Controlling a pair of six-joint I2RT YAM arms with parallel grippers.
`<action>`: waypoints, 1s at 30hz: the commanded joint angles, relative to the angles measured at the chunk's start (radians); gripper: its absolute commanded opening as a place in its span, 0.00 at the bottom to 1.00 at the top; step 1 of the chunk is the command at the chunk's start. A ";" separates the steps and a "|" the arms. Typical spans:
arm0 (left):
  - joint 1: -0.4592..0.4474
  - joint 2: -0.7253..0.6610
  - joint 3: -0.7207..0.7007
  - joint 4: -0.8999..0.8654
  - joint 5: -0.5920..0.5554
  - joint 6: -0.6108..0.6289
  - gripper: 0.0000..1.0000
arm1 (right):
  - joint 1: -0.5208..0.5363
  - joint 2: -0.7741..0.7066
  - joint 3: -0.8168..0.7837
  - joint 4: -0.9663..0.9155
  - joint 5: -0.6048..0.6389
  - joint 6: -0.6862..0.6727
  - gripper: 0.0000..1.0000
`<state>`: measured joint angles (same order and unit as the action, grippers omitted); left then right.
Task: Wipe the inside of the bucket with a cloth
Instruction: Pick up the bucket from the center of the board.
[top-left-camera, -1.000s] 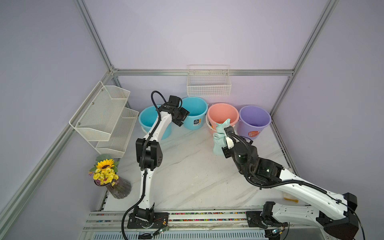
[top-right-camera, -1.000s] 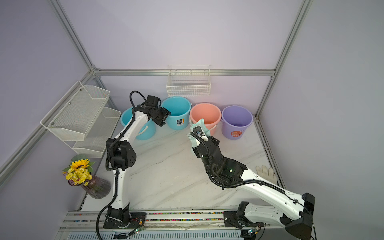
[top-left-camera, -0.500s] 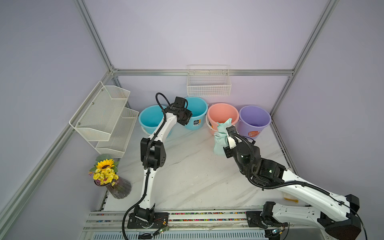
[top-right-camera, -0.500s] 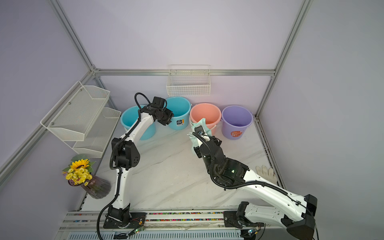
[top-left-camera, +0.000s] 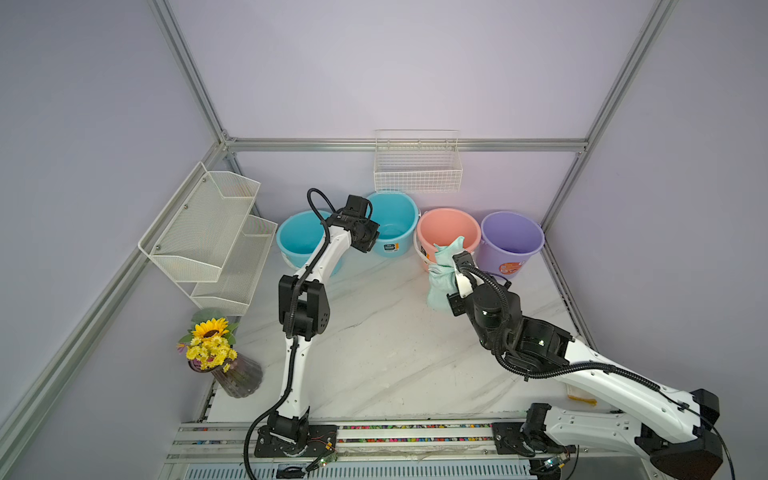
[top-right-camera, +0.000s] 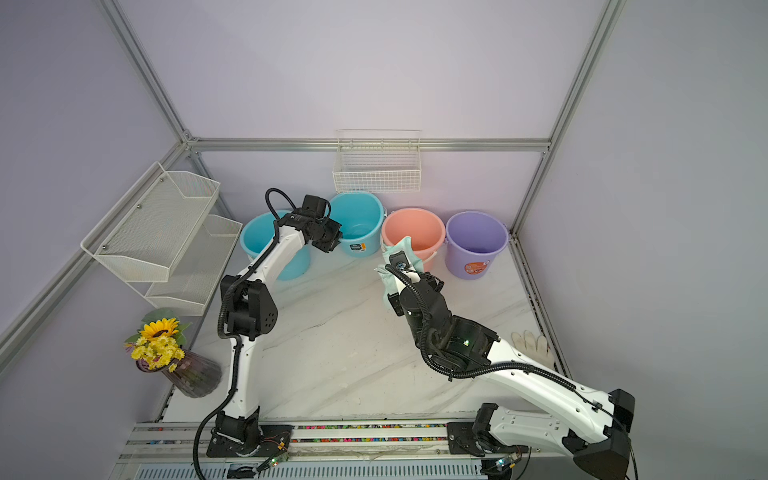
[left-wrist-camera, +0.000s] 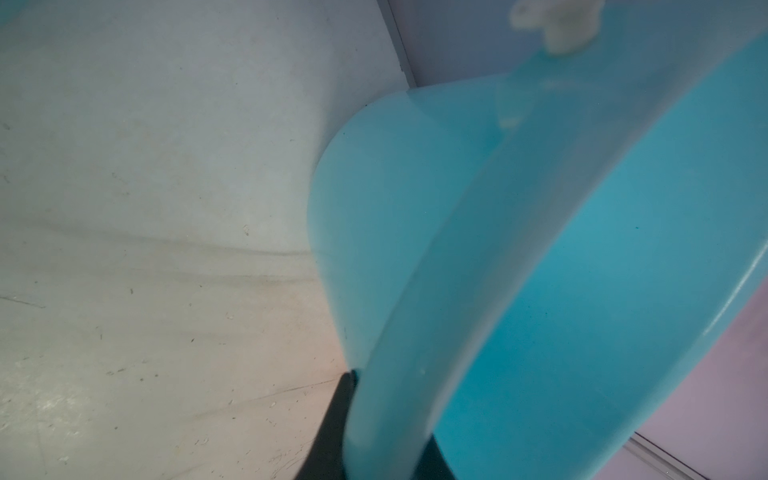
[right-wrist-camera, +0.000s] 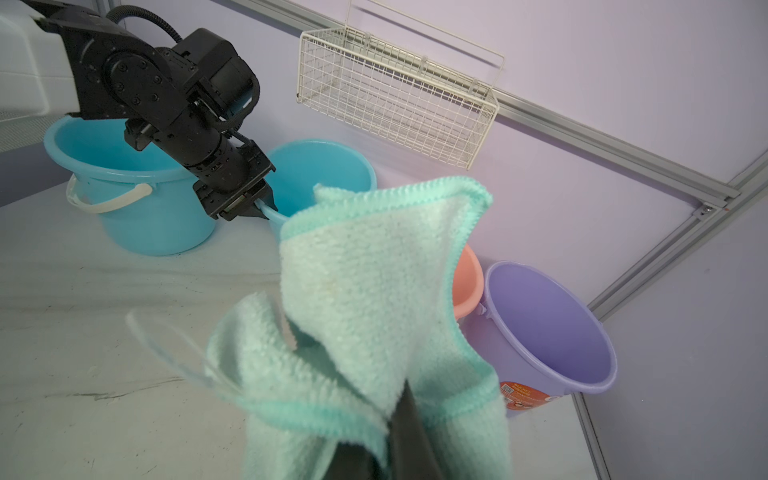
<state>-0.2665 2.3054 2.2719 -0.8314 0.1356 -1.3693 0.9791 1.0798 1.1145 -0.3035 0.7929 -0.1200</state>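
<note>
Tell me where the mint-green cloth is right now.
In a top view, the cloth hangs bunched in the shut right gripper on the robot's right side. It is just in front of the pink bucket, with the purple bucket next along.

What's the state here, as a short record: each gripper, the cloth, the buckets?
left gripper: closed on the rim of the labelled blue bucket
right gripper: shut on the cloth, in front of the pink bucket
cloth: bunched, not yet down inside any bucket
buckets: four upright along the back wall: plain blue bucket, labelled blue bucket, pink bucket, purple bucket
wiping: not yet begun
</note>
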 joint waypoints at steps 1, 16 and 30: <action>0.004 -0.115 -0.009 0.036 0.012 -0.001 0.04 | 0.000 -0.011 0.019 0.010 0.007 0.013 0.00; -0.002 -0.393 -0.309 0.109 0.098 0.075 0.00 | 0.000 -0.004 0.040 0.009 -0.002 0.011 0.00; -0.059 -0.677 -0.665 0.022 0.200 0.407 0.00 | 0.000 0.013 0.050 0.030 -0.009 0.078 0.00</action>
<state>-0.3000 1.7115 1.6005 -0.8082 0.2848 -1.1133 0.9791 1.0927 1.1271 -0.3000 0.7830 -0.0940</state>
